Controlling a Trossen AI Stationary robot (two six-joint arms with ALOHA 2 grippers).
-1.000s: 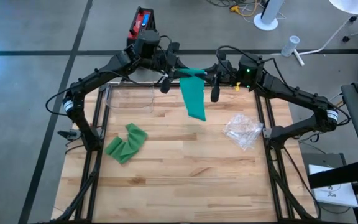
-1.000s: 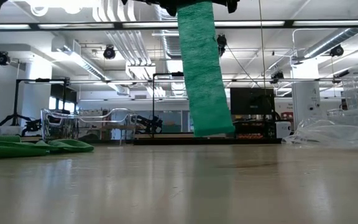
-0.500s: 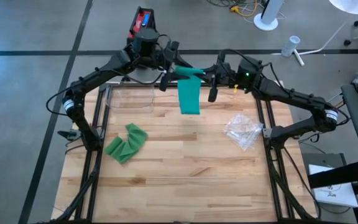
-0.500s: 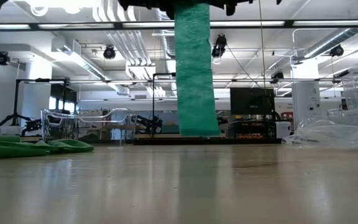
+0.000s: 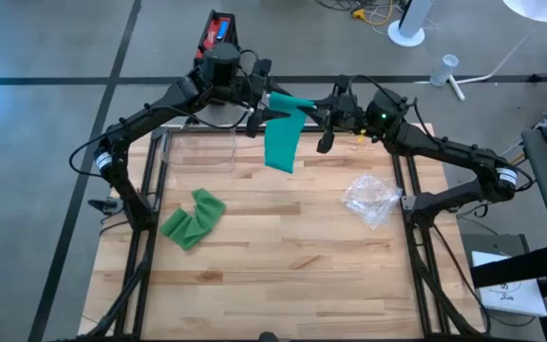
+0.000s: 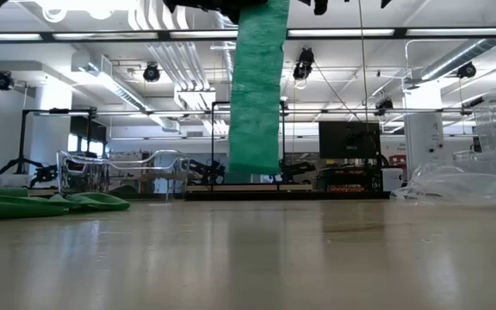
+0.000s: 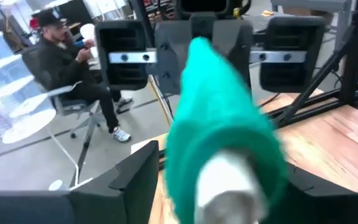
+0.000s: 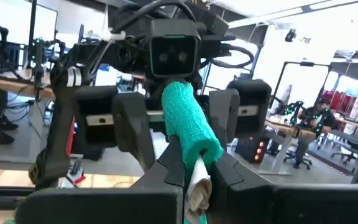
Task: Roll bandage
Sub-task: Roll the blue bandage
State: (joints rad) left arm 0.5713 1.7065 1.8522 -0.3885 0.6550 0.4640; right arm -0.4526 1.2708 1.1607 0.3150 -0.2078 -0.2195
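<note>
A green bandage roll (image 5: 288, 103) with a white core is held high over the table's far edge between my two grippers. Its loose tail (image 6: 257, 86) hangs straight down, its lower end (image 6: 252, 168) clear of the table. My right gripper (image 8: 194, 168) is shut on the roll's right end. My left gripper (image 5: 259, 100) is open. Its fingers (image 8: 129, 124) stand on either side of the roll's left end (image 7: 225, 155), with a gap showing on each side. A second green bandage (image 5: 193, 218) lies loosely folded on the table at the left. My right gripper pinches the white core (image 8: 197, 183) that sticks out of the roll's end between its two fingers. The fingers come from the table's right, roughly level, and lie along the roll's axis. The roll is lifted clear, and its tail hangs slack below.
A clear plastic container (image 5: 198, 147) stands at the far left of the table. A crumpled clear bag (image 5: 373, 199) lies at the right. The near half of the wooden table (image 5: 283, 285) is bare. People sit in the room beyond (image 7: 67, 56), (image 8: 316, 124).
The hanging tail has swung toward the table's left, and its lower end has risen a little. My right gripper has tipped its fingers upward while rising a little, still shut on the roll's end.
</note>
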